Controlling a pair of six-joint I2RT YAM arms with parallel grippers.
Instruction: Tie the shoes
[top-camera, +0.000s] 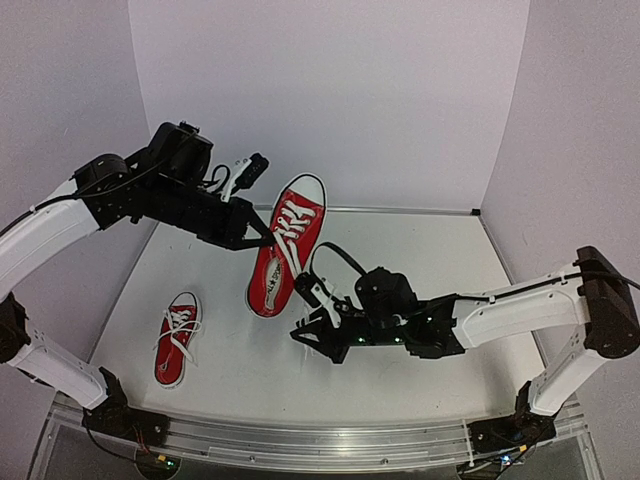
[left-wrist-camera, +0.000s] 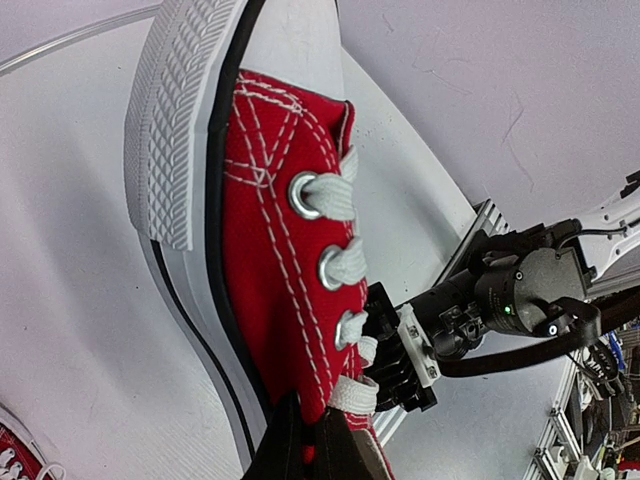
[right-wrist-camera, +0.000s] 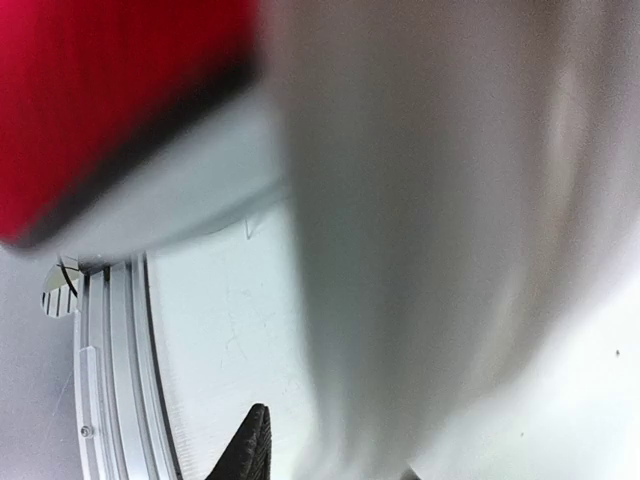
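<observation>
My left gripper (top-camera: 262, 235) is shut on the side canvas of one red shoe (top-camera: 287, 240) and holds it tilted off the table, toe up and away. In the left wrist view the canvas (left-wrist-camera: 270, 250) sits pinched between my left gripper (left-wrist-camera: 310, 445) at the bottom edge. My right gripper (top-camera: 303, 328) is just under the lifted shoe's heel end, next to its white laces (left-wrist-camera: 350, 395). It also shows in the left wrist view (left-wrist-camera: 400, 360). In the right wrist view a blurred white band (right-wrist-camera: 400, 250) runs close past the camera, and one dark finger (right-wrist-camera: 252, 450) stands apart from the other. The second shoe (top-camera: 177, 340) lies flat at the front left.
A white table (top-camera: 420, 260) has a metal rail (top-camera: 300, 440) along its near edge and white walls behind and at both sides. The right arm (top-camera: 500, 315) stretches across the front right. A black cable (top-camera: 335, 255) loops above the right wrist.
</observation>
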